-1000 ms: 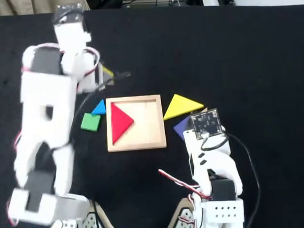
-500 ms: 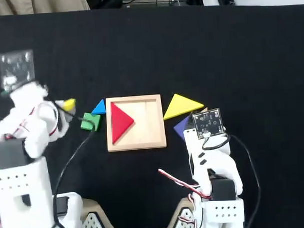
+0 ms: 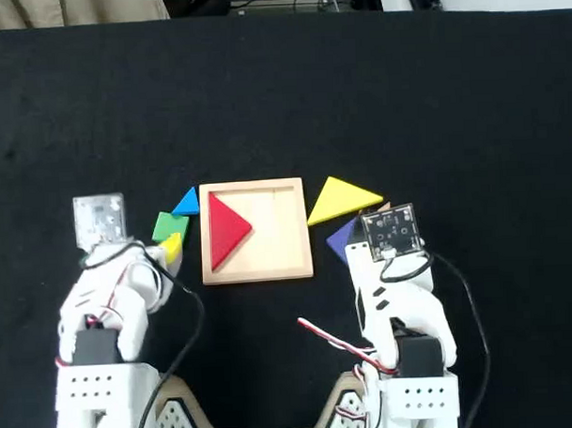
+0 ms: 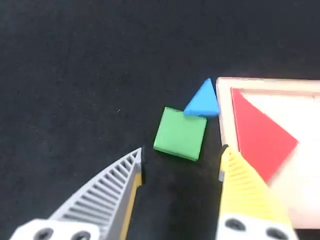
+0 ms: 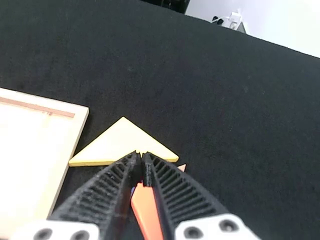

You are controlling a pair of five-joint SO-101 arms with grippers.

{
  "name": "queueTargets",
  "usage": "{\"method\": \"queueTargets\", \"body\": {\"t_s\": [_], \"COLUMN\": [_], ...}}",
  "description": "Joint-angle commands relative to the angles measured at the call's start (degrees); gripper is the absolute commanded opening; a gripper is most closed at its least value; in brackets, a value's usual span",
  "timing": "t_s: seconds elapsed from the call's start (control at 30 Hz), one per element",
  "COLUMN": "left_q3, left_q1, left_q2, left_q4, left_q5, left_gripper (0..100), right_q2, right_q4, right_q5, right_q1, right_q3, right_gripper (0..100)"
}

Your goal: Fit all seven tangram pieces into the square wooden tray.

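Swung down from overhead and folded low, with left gripper [image 4: 181, 151] spread wide just beside green square wooden piece [image 4: 180, 133], right gripper [image 5: 141, 156] pinched closed.

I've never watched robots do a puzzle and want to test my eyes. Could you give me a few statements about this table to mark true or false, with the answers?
1. The red triangle lies inside the wooden tray. True.
2. The green square is in the tray. False: it lies on the black table outside the tray, next to the blue triangle.
3. The left gripper is open. True: its fingers stand apart, close to the green square.
4. The yellow triangle lies on the same side of the tray as the green square. False: they are on opposite sides of it.
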Motion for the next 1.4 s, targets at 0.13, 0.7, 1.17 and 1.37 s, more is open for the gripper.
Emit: {"method": "queueTargets", "body": {"t_s": [0.13, 0.7, 1.17, 1.37], "left_q3": [3.6, 2.7, 2.4, 3.5], "left_q1": [1.3, 1.1, 1.3, 1.3], "left_q2": [-6.8, -10.0, -10.0, -10.0], "left_q4": [-2.2, 2.6, 2.9, 0.6], "left_q5": [0.5, -2.2, -2.2, -2.2], "left_gripper": [25, 25, 25, 25], "right_q2": [-2.6, 44.4, 84.0, 95.9], "right_q4": [1.2, 0.1, 3.8, 15.0], "right_q5": [5.0, 4.7, 15.0, 35.2], "right_q1": [-1.3, -1.2, -2.6, -4.8], "right_q3": [-3.8, -38.9, -65.9, -77.8], "right_gripper": [14.3, 13.0, 13.0, 13.2]}}
